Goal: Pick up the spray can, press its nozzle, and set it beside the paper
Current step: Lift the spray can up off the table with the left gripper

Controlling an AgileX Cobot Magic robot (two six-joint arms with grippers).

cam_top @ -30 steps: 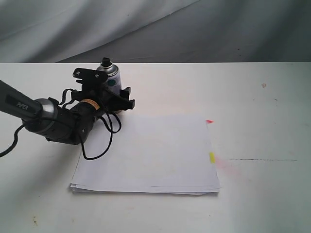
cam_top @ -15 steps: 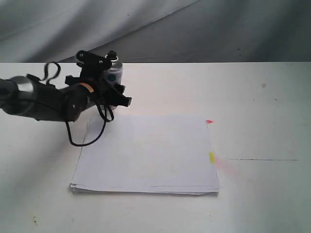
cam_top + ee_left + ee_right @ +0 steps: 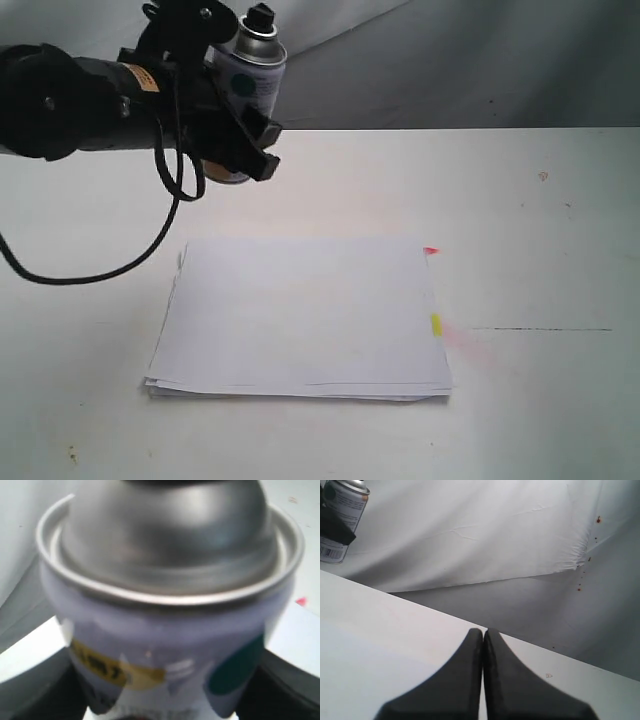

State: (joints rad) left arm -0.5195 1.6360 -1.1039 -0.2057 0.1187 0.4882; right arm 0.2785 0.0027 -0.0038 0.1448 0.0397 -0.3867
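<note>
The spray can (image 3: 250, 78) hangs in the air above the table's far left, tilted, with its black nozzle (image 3: 262, 16) on top. My left gripper (image 3: 238, 130) is shut on the can's body, and one black finger (image 3: 262, 160) shows in front of the label. The left wrist view is filled by the can (image 3: 170, 605) and its silver dome, with dark fingers (image 3: 282, 690) at both sides. The paper (image 3: 300, 315) lies flat on the table in front, with pink and yellow tabs along its right edge. My right gripper (image 3: 483, 636) is shut on nothing; its camera sees the can (image 3: 342, 510) far off.
The white table (image 3: 540, 230) carries only the paper stack. A grey cloth backdrop (image 3: 450, 60) hangs behind the table's far edge. A black cable (image 3: 90, 272) loops down from the left arm toward the table.
The left arm has lifted the spray can off the table, up and slightly forward, and the can now tilts. The paper has not moved.
</note>
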